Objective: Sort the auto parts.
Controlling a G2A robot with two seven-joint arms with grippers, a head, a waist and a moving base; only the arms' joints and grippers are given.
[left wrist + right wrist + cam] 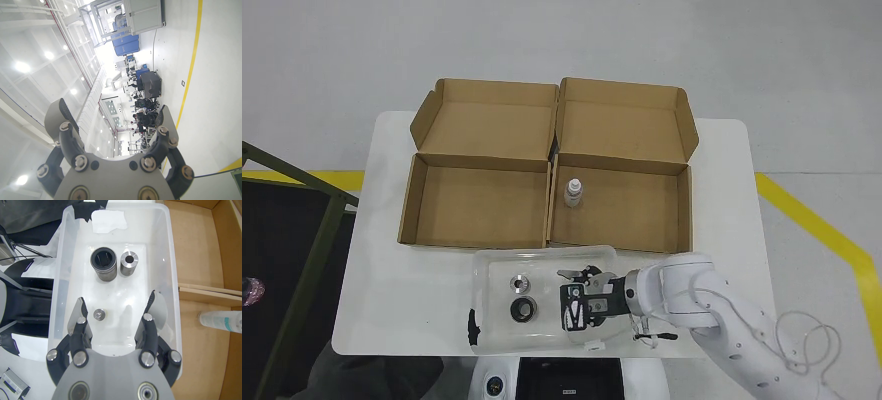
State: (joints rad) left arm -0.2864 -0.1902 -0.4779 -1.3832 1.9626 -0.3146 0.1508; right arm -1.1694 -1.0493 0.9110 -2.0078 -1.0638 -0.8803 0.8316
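Three metal parts sit in the clear plastic bin [171, 256] at the near edge of the white table [722, 200]. A dark-rimmed cylindrical bearing [103, 264] and a silver bored bushing [129, 263] just beyond it (both upright) are in the bin's left half, and a small silver stud [99, 314] is to their right. The right gripper [117, 295] hangs over the bin, fingers apart, with the stud below near its nearer finger. The left gripper [112, 103], also spread wide, holds nothing. Beyond the bin are two open cardboard boxes [477, 205]; a white bottle [574, 192] is in the right one.
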